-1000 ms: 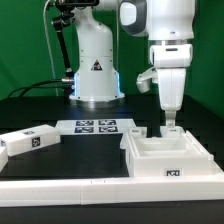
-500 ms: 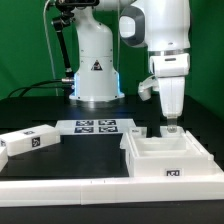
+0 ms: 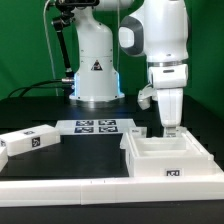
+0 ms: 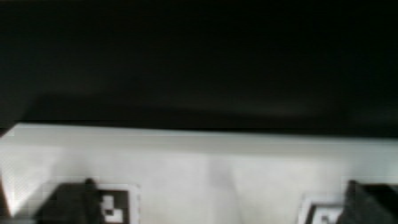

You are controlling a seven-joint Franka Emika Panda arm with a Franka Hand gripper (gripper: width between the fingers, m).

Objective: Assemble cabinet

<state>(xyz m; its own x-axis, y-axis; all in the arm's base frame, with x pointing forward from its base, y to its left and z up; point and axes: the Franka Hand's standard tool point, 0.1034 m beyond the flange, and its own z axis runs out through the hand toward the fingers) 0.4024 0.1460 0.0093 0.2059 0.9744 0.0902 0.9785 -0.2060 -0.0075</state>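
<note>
The cabinet (image 3: pixel 170 160) is a white open box with a marker tag on its front, standing on the black table at the exterior view's right. My gripper (image 3: pixel 168 129) hangs straight down behind the cabinet's back wall, its tips below the wall's top edge. In the wrist view the cabinet's white surface (image 4: pixel 214 160) fills the lower half, blurred. My gripper (image 4: pixel 222 208) shows only as two dark fingertips (image 4: pixel 75 208) far apart at the corners, open, each beside a marker tag. Nothing is held.
The marker board (image 3: pixel 98 126) lies flat at the table's middle. A loose white panel (image 3: pixel 30 141) with a tag lies at the exterior view's left. A long white rail (image 3: pixel 60 186) runs along the front. The robot's base (image 3: pixel 95 70) stands behind.
The wrist has come down a little, bringing the gripper closer to the cabinet's back wall. The cabinet and loose panel have not moved.
</note>
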